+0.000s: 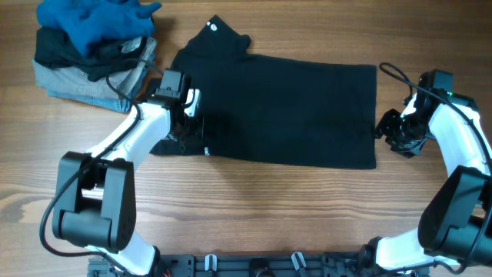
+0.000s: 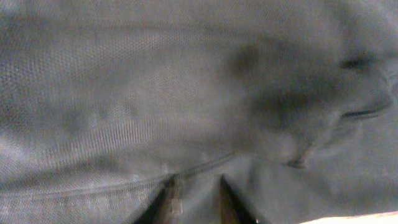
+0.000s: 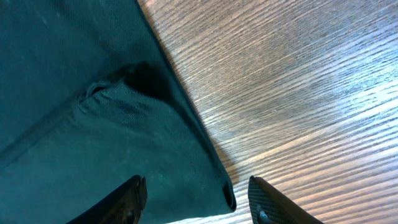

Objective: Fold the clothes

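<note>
The clothes, a large black garment, lie spread flat across the middle of the table, with a small white round mark at the top corner. My left gripper is down on the garment's left part. In the left wrist view the cloth fills the frame, and the fingers of my left gripper stand slightly apart with fabric lying between them. My right gripper is at the garment's right edge. It is open, its fingers straddling the hem corner without touching it.
At the back left of the wooden table is a pile with a bright blue garment on top, a dark one below it and light denim at the bottom. The pile sits close to my left arm.
</note>
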